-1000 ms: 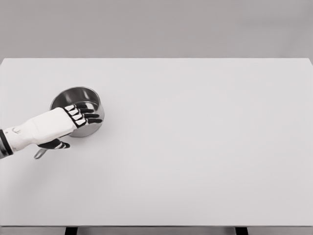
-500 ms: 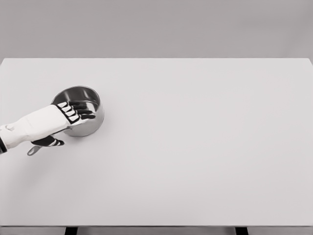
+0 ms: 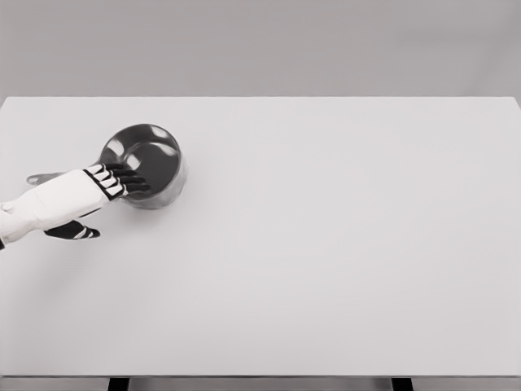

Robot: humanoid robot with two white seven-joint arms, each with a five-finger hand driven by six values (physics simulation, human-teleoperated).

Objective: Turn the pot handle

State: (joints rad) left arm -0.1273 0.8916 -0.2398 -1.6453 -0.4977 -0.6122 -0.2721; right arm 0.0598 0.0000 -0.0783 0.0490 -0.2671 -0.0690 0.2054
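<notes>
Steel pot (image 3: 151, 159) sits just ahead of the left robot hand (image 3: 96, 194), on the left part of the white surface (image 3: 342, 244), and looks tipped, its dark inside turned toward the camera. Its handle (image 3: 42, 177) sticks out to the left, showing just beyond the far side of the wrist, with most of its length hidden behind the robot hand. The dark fingers (image 3: 129, 177) lie stretched over the near rim and reach into the bowl, touching it, while the thumb (image 3: 75, 232) hangs apart on the near side, below the palm; nothing is gripped. The white forearm (image 3: 32, 212) comes in from the left edge.
</notes>
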